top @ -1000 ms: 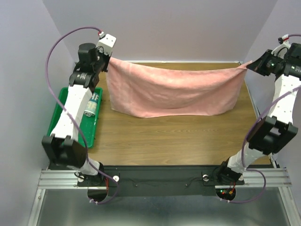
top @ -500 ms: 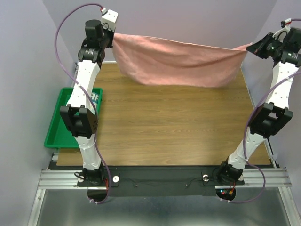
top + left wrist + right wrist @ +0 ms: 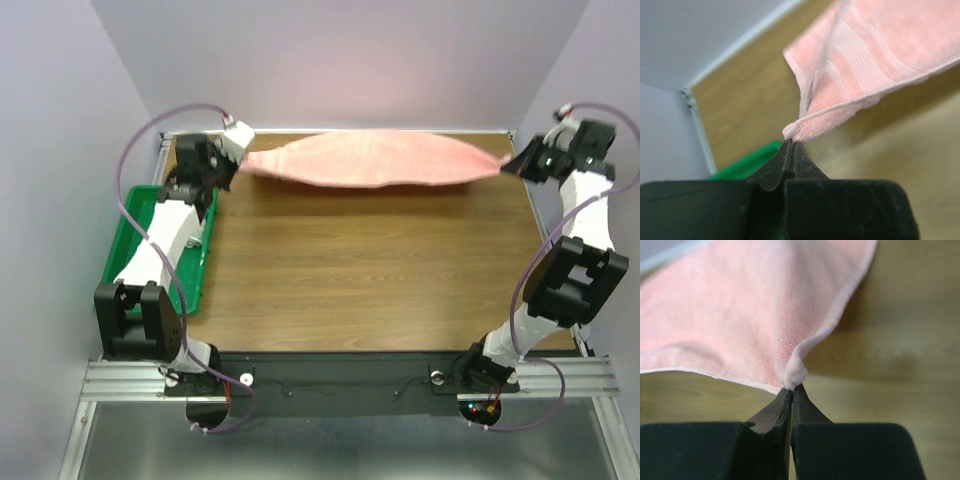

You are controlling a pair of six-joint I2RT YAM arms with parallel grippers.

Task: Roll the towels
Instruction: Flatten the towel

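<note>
The salmon-pink towel [image 3: 370, 160] is stretched between both grippers along the far edge of the wooden table, low over it and sagging a little. My left gripper [image 3: 236, 160] is shut on its left corner, which shows as pinched pink terry [image 3: 805, 131] at my left gripper's [image 3: 791, 142] tips. My right gripper [image 3: 512, 165] is shut on the right corner [image 3: 792, 372], pinched at my right gripper's [image 3: 791, 388] tips. The white printed towel is partly in view in the green tray.
A green tray [image 3: 130, 240] sits at the table's left edge under the left arm; its rim shows in the left wrist view [image 3: 747, 160]. Purple walls close in the back and both sides. The wooden table [image 3: 370, 270] lies below.
Both grippers have come down from high up with the towel held between them. The towel hung as a tall sheet before; now it lies low and narrow at the far edge.
</note>
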